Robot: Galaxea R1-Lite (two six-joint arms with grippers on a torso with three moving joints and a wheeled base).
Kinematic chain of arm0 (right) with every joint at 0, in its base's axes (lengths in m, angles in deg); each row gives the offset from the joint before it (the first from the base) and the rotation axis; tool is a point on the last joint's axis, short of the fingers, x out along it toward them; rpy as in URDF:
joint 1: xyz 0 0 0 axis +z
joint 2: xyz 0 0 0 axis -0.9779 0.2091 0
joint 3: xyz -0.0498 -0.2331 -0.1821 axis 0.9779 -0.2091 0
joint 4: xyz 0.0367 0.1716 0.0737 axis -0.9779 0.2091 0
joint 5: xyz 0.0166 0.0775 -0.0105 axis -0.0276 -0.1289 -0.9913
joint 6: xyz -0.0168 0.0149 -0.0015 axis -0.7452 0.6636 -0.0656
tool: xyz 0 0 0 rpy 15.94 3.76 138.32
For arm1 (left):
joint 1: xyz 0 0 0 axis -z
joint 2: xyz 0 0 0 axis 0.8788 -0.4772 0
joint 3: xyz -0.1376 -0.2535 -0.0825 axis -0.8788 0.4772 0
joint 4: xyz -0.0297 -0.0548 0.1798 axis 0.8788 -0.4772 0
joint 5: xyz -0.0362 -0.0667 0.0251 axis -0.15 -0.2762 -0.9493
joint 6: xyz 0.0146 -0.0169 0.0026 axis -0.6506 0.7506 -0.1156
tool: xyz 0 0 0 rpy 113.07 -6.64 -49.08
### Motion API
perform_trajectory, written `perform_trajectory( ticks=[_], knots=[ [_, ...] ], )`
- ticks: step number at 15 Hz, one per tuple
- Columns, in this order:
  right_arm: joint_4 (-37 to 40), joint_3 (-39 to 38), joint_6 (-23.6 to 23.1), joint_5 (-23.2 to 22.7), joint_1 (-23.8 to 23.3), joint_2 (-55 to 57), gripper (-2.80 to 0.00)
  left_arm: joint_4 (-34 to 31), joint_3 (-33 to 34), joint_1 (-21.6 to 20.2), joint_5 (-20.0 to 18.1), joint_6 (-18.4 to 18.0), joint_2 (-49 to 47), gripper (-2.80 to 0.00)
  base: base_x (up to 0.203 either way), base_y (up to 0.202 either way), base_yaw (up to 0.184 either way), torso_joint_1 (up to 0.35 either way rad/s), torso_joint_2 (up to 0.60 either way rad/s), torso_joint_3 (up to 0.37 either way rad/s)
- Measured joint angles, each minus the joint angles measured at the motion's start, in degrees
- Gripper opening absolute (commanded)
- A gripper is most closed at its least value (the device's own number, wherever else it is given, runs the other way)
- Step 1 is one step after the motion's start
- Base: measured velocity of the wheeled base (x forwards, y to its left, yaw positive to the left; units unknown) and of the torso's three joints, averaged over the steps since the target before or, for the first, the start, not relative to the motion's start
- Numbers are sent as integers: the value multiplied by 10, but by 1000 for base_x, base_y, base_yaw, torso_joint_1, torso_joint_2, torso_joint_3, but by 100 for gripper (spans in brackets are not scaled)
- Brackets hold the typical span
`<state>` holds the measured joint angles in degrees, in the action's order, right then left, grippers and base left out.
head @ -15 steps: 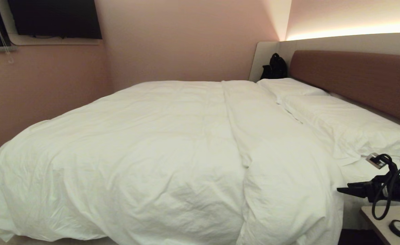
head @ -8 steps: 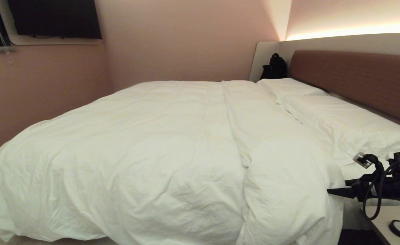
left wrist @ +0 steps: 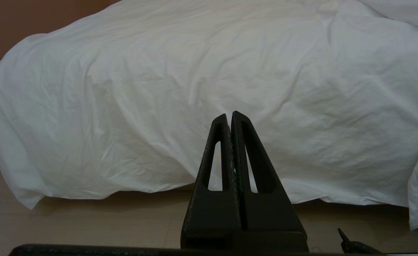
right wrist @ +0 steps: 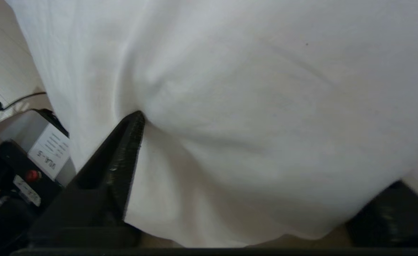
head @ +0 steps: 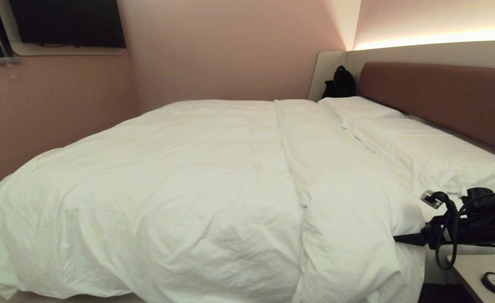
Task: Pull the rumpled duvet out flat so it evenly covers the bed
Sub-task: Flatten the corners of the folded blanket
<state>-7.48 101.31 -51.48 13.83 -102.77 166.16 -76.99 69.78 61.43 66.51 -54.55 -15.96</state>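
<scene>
Puffy white duvet (head: 197,189) draped over bed (head: 437,84), lengthwise fold ridge

Pink walls (head: 230,50), wall-mounted dark screen (head: 68,23)

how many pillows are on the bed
2, side by side along the brown headboard: the far pillow near the black bag, the near pillow just beyond the right gripper. The duvet could hide more.

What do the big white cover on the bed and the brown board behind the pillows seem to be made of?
The duvet looks like matte woven cotton over a puffy filling: soft creases, rounded bulges. The headboard seems upholstered in brown fabric or faux leather, with a faint ribbed texture; which one cannot be told.
</scene>
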Motion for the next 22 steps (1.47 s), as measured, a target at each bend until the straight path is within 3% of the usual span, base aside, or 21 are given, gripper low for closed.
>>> perform_trajectory(
  ticks=[11, 22],
  knots=[
    [0, 4, 5, 13, 6, 5, -280, 0, 0, 0, 0, 0, 0, -280, 0, 0, 0, 0, 0, 0],
    [52, 25, 9, 80, -79, -41, -280, 0, 0, 0, 0, 0, 0, -280, 0, 0, 0, 0, 0, 0]
  ],
)
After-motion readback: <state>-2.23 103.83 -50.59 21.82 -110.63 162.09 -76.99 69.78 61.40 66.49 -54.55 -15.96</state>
